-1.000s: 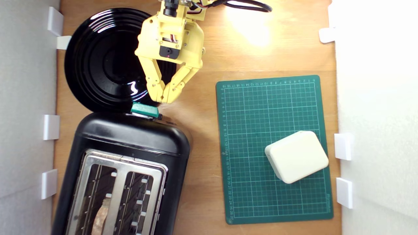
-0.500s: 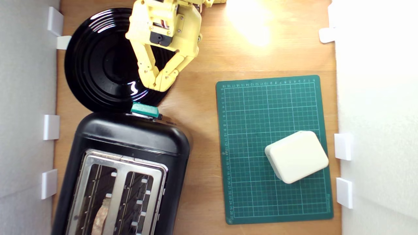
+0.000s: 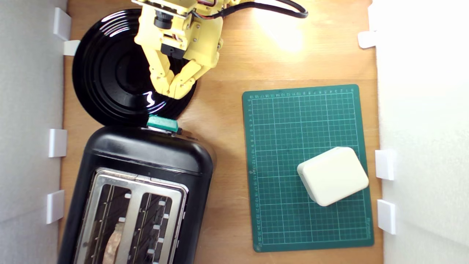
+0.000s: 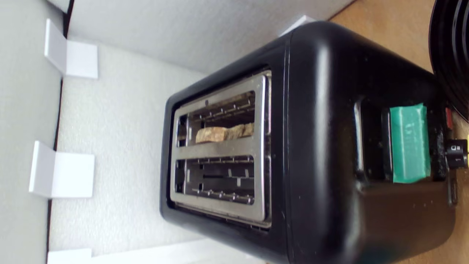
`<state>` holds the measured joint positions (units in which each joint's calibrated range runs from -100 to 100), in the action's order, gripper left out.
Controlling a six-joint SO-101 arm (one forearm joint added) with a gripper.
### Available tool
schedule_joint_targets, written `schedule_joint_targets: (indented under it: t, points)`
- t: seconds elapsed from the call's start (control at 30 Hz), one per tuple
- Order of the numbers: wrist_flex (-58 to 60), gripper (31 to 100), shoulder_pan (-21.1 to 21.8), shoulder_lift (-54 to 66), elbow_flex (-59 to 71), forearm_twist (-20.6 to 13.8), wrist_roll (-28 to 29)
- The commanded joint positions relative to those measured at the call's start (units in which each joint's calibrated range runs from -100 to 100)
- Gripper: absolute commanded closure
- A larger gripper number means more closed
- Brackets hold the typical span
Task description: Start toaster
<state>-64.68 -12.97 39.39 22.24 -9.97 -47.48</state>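
One heavy, stiff toaster (image 3: 146,172) was seen just beyond the tips of the jaws of the gripper (image 3: 172,90), which were closed on nothing above the plate (image 3: 106,69). Its small green lever (image 3: 162,123) was judged the place to press, its glossy sides too slippery.

I see the toaster (image 3: 146,176) only in part: its end farthest from my gripper (image 3: 172,90) runs off the exterior view's edge. My wrist view leaves the gripper out almost entirely, and clips the black plate (image 4: 452,55).
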Motion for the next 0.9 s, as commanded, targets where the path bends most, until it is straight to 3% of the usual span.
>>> schedule_joint_targets:
  t: [0.0,0.87]
  points:
    - [-0.03,98.9,-1.71,-2.17,-5.21,-0.45,0.06]
    - [4.08,98.8,-2.27,-13.08,-14.93,1.52,1.48]
